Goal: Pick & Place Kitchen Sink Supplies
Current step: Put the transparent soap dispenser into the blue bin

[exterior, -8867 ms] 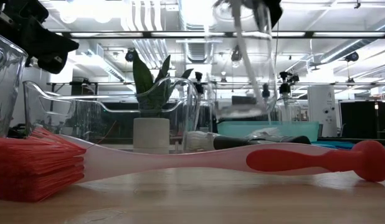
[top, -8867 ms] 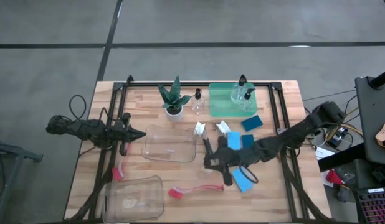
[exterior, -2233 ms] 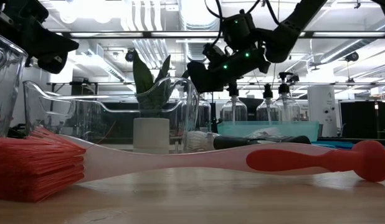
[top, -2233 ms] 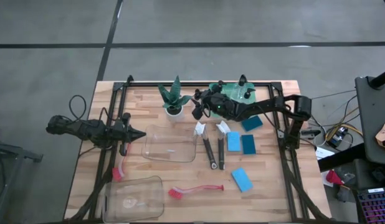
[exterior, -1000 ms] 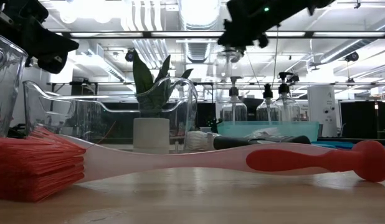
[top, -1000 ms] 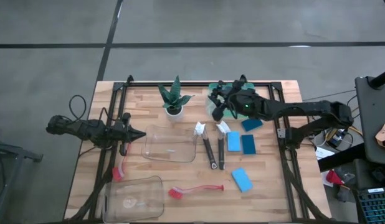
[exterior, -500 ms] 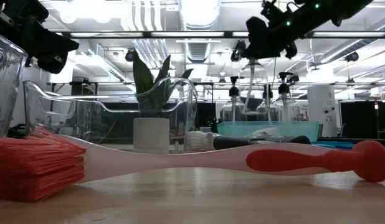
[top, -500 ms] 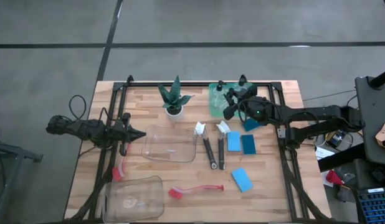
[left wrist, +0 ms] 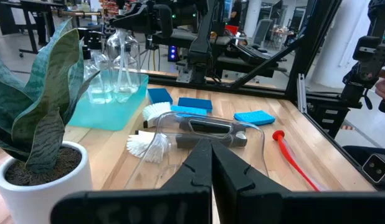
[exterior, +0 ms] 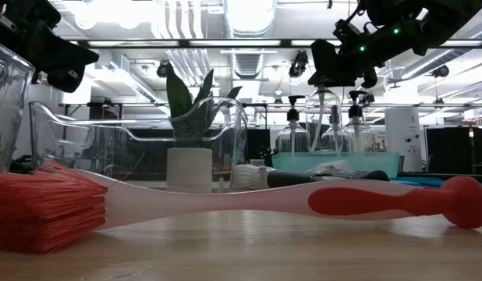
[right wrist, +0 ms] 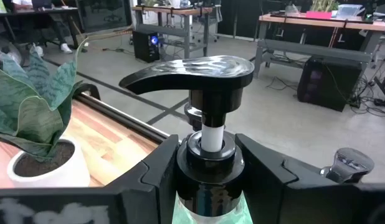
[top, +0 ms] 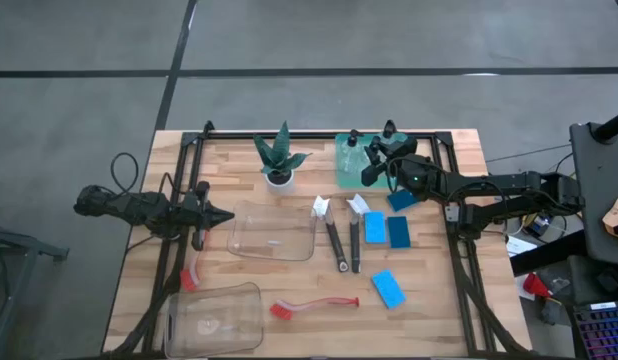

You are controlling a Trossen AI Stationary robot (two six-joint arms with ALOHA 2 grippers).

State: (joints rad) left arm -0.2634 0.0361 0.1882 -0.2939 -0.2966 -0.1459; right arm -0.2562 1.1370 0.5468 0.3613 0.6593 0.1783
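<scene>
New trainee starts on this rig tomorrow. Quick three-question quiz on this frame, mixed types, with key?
1. True or false: the right hand is shut on the neck of a pump bottle.
2. How many blue sponges lie on the table? A two, B four, C six.
3. Fill the gap: while the left hand waits at the table's left edge, the right hand holds its bottle over the green ____.

Key: 1 true. 2 B. 3 tray, the green tray.
</scene>
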